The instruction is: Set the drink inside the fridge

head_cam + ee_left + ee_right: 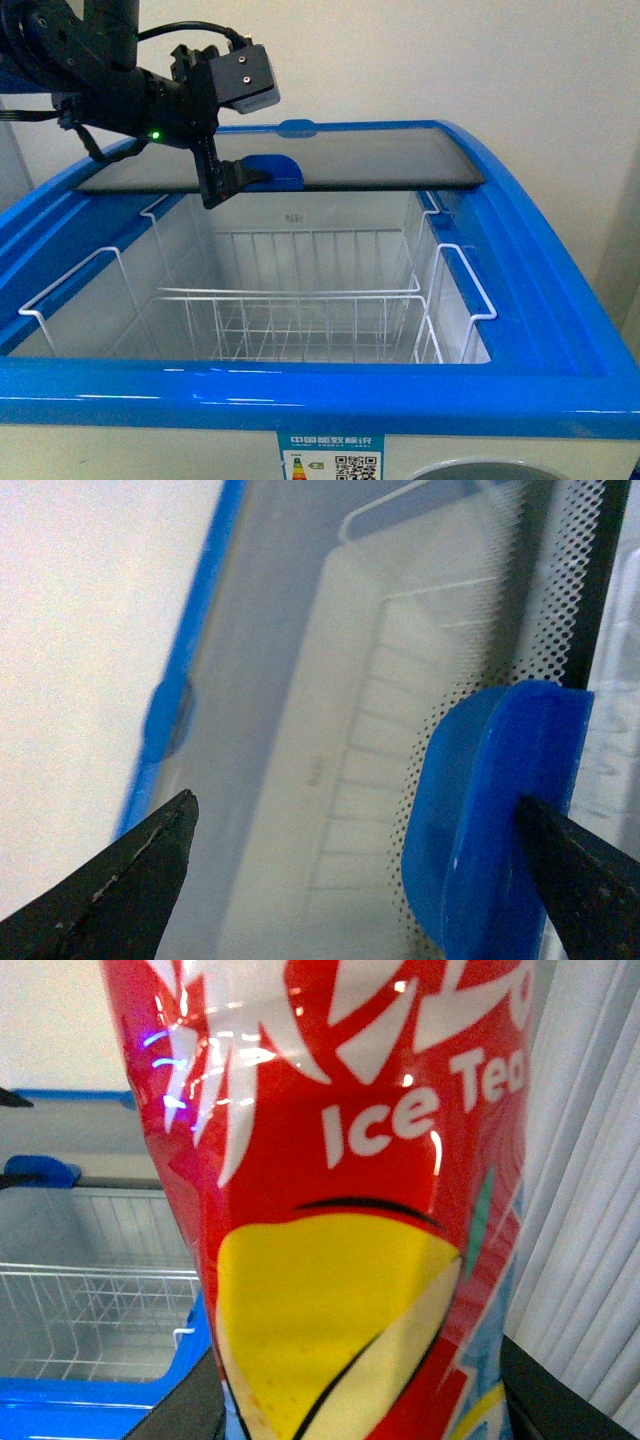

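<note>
ICE TEA AT THE THRESHOLD: The fridge [300,385] stands open, its glass lid [330,160] slid to the rear of the fridge, with the wire baskets [300,320] exposed inside. The left gripper [228,186] hangs at the lid's blue handle [272,172], jaws spread, one finger against the handle and nothing clasped. The drink [330,1210], a red Ice Tea bottle, is outside the fridge, near its blue rim, and the right gripper [360,1400] is clamped on it from both sides.

The hazards look plain. Swung in too low, the bottle could knock the fridge's rim or a basket wire and twist in the grip. Let go from too high, it may topple or wedge in the basket's wide gaps. Because the handle is only propped and not clamped, the lid could slide forward over the fridge's opening as the bottle goes in.
</note>
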### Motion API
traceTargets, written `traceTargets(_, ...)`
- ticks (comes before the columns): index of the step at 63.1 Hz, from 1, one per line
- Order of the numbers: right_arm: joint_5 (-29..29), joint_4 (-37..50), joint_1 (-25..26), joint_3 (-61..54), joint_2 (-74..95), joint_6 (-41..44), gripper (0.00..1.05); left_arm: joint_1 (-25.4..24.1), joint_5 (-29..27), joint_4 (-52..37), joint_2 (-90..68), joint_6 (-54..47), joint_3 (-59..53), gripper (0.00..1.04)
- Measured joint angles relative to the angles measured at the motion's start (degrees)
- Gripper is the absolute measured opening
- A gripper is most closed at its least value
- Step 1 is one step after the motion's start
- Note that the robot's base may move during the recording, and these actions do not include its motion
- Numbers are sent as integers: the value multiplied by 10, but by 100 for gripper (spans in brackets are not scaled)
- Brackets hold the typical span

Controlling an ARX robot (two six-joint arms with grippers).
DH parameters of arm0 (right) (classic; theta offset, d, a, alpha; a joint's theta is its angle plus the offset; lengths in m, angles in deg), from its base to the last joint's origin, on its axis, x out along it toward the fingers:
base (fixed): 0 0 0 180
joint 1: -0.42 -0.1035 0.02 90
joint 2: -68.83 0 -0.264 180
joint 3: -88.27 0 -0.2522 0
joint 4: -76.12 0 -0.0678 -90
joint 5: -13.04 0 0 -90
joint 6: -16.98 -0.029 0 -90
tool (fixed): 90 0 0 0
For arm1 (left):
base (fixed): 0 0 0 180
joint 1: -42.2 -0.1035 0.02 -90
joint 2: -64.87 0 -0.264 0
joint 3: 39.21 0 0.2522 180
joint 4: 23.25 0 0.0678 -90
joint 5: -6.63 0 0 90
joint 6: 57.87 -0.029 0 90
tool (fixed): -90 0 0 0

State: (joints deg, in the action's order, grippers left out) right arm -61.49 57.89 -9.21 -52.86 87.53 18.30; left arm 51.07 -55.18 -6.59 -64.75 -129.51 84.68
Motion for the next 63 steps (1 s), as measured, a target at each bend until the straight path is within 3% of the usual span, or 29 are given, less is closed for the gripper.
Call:
traceTargets(10,2,0,0,0,0,0,41,6,-3,-110,-12,47,-24,97)
traceTargets(19,-2,0,0,0,0,0,41,9,-90,-167,47,98,-125,97)
traceTargets(25,3,0,0,0,0,0,41,4,-169,-217,136,189,-253,97)
traceTargets(38,-2,0,0,0,0,0,41,-7,-150,-219,397,438,-531,96)
traceTargets(44,0,0,0,0,0,0,41,-6,-286,-345,542,575,-694,82)
traceTargets(46,-2,-4,0,0,2,-1,41,-12,-303,-356,577,594,-727,78)
traceTargets(53,-96,-182,24,74,43,-12,41,-73,-292,-329,760,669,-881,60)
traceTargets(57,-143,-232,37,90,64,17,41,-85,-293,-328,820,686,-931,51)
traceTargets(63,-218,-162,40,115,172,121,41,-87,-282,-328,870,702,-976,32)
